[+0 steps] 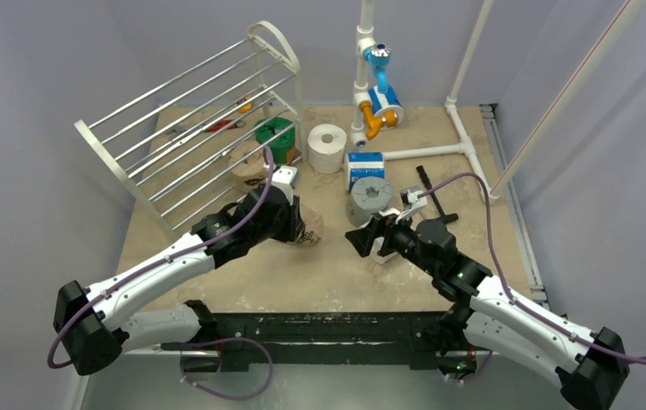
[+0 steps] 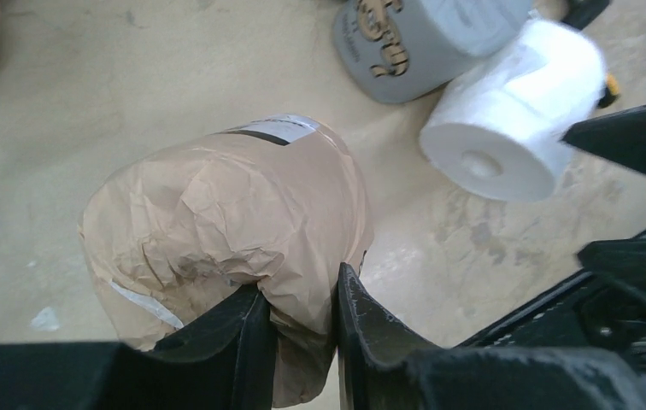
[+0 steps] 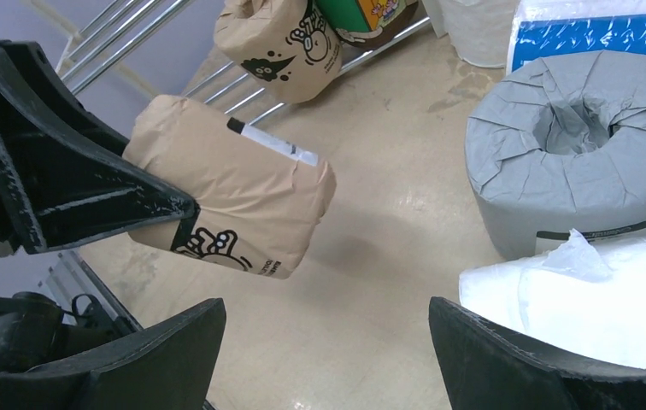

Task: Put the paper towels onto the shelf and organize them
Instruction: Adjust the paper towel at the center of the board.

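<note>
Left claw [image 2: 300, 292] pinches the tan roll [image 2: 226, 213]; right claw [image 3: 324, 318] gapes.

- I am counting two tan rolls [image 3: 234, 205] [image 3: 281, 38], two white rolls [image 1: 328, 147] [image 3: 593, 307].
- I am seeing one grey roll [image 1: 371, 198], one green roll [image 1: 278, 135], one blue roll [image 1: 366, 166].
- One shelf [image 1: 103, 151].

tan roll [image 3: 234, 196]: black cartoon print on the wrapper, with small black lettering beside it; lettering was too small to read.
white sticker [image 3: 273, 143]: sat on the tan roll, carried a black bar; no legible characters.
second tan roll [image 3: 281, 38]: same black cartoon print; no words were readable.
grey roll [image 2: 414, 38]: tan block lettering on the wrapper in the left wrist view, cropped by the frame edge; could not be made out.
yellow panel [image 3: 379, 10]: partial markings, cut off at the top edge; unreadable.
result: nothing was legible.
</note>
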